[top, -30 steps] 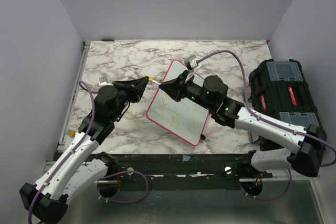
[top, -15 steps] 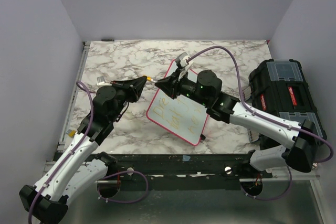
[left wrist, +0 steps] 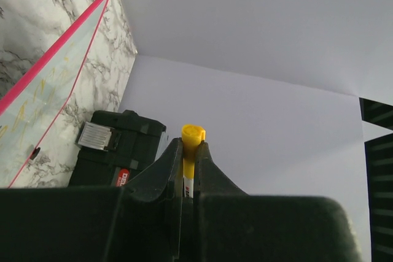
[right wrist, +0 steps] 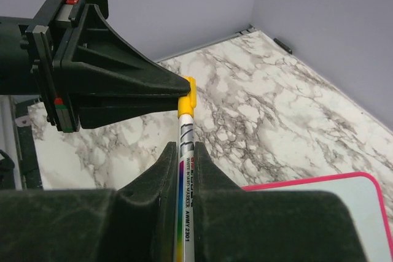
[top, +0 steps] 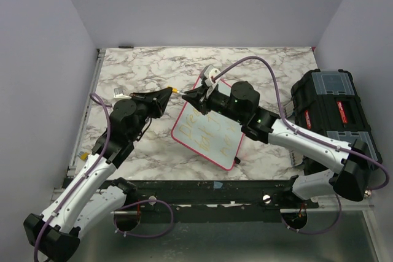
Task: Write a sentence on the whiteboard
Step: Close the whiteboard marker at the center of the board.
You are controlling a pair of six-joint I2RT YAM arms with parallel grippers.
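The whiteboard [top: 212, 128] lies tilted on the marble table, pink-rimmed, with the sentence [top: 202, 134] in faint yellow lines on its face. Above its far left corner the two grippers nearly meet tip to tip. My right gripper [right wrist: 186, 150] is shut on the white barrel of a marker [right wrist: 186, 128]. The marker's yellow cap [left wrist: 193, 134] sits between the shut fingers of my left gripper [left wrist: 191, 146]. From above, the left gripper [top: 171, 92] and right gripper [top: 186, 96] are nearly touching, with the marker [top: 178, 93] bridging them. The whiteboard [left wrist: 49, 84] shows at a steep slant in the left wrist view.
A black toolbox [top: 328, 111] stands at the table's right edge, beside the right arm's forearm. A purple cable [top: 270, 69] arcs over the right arm. Purple walls close in the table on three sides.
The right gripper has shifted slightly left and up toward the left gripper, narrowing the small gap between them. The left arm has barely moved.
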